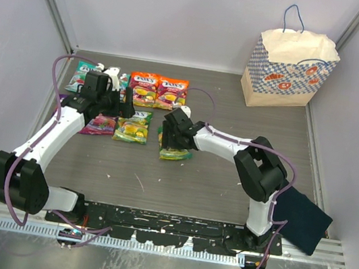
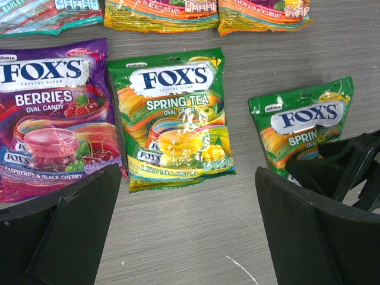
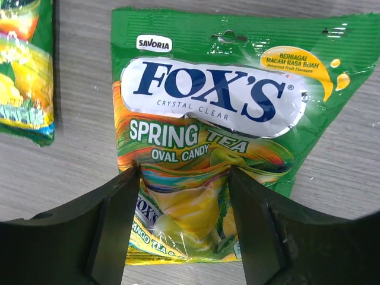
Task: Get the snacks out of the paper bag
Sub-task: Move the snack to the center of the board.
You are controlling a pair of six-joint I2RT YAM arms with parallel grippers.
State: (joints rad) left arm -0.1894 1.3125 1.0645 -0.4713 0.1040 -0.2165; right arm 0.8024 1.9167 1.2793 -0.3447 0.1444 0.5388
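– Clamping low on the Spring Tea packet [image 3: 208, 95]: right claw [image 3: 183, 175] pinches its bulge. Packet is buckled in the grip.
– Looks slippery, crinkly foil (light though). I'd grip the top seal. Left claw [image 2: 187, 178] spread, empty.

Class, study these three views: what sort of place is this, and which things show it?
Most likely a robotics lab test cell: two robot arms bolted to a rail at the table's near edge, plain panels walling the table in, and candy packets laid in rows near a paper bag as props.
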